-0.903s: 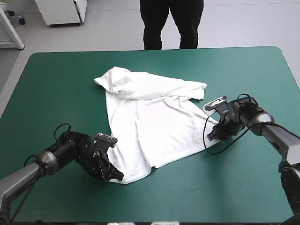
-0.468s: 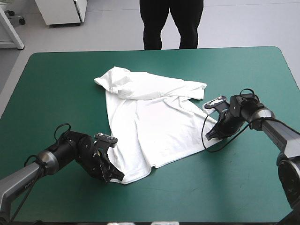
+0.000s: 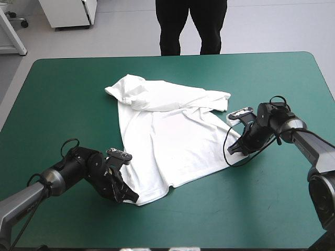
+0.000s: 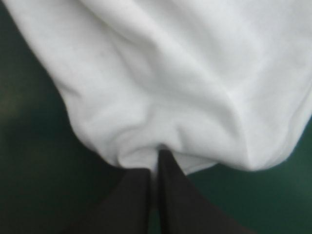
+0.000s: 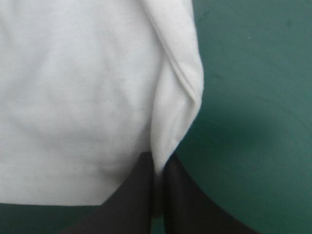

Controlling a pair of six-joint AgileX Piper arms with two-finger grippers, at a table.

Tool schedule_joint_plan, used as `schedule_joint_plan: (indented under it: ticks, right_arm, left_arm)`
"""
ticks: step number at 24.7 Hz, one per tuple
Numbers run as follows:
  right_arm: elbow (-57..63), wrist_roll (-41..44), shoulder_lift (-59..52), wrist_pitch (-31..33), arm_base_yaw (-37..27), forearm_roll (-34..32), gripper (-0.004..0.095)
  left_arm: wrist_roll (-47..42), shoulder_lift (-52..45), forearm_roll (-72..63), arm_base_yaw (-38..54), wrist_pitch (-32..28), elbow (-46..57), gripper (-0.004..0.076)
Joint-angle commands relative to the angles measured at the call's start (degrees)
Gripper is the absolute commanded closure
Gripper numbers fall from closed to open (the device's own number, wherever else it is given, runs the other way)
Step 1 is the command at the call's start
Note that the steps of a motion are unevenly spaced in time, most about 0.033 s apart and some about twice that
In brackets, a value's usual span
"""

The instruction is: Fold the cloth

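Observation:
The white T-shirt (image 3: 167, 133) lies mostly spread on the teal-green table, its upper part and sleeves bunched toward the far side. My left gripper (image 3: 130, 197) is at the near-left hem corner, shut on the T-shirt; in the left wrist view the cloth (image 4: 165, 83) puckers into the nearly closed gripper (image 4: 155, 163). My right gripper (image 3: 234, 150) is at the right hem corner, also shut on the T-shirt. A folded edge of cloth (image 5: 180, 97) runs down between the gripper's (image 5: 158, 168) black fingers in the right wrist view.
Bare teal-green cover (image 3: 251, 209) surrounds the T-shirt on all sides, widest at the near right and at the left (image 3: 57, 104).
The right gripper has shifted slightly left and nearer along the shirt's right hem corner. The left gripper and the shirt's shape look the same.

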Motion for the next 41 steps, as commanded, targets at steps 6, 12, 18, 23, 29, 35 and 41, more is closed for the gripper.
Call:
schedule_joint_plan:
  ticks: [6,12,18,23,29,35,41]
  right_arm:
    - [-9.53,-0.8,-6.98,6.2,0.77,12.58,0.0925]
    - [-20.45,1.92,-15.56,7.84,0.77,13.31,0.0925]
    - [-39.4,8.0,-23.32,7.72,0.77,6.81,0.0925]
    - [-58.01,11.28,-24.96,5.79,0.77,3.72,0.0925]
    - [-72.46,12.66,-26.38,-2.5,0.77,2.78,0.0925]
    - [-77.05,11.55,-28.05,-9.18,0.77,2.78,0.0925]
    - [-77.08,11.55,-27.66,-9.96,0.77,3.16,0.0925]
  left_arm:
    - [-3.31,-12.28,4.94,-0.49,5.84,-18.65,0.0733]
    - [-3.31,-13.94,8.62,-0.49,11.8,-40.86,0.0733]
    - [-1.57,-13.94,10.36,-0.49,8.8,-63.15,0.0733]
    - [2.51,-13.94,12.61,-0.49,-1.66,-75.26,0.0733]
    - [5.17,-13.94,12.61,-0.49,-19.44,-84.08,0.0733]
    - [6.44,-13.94,10.81,-0.49,-25.18,-87.2,0.0733]
    - [8.9,-13.19,9.14,-0.49,-27.75,-87.2,0.0733]
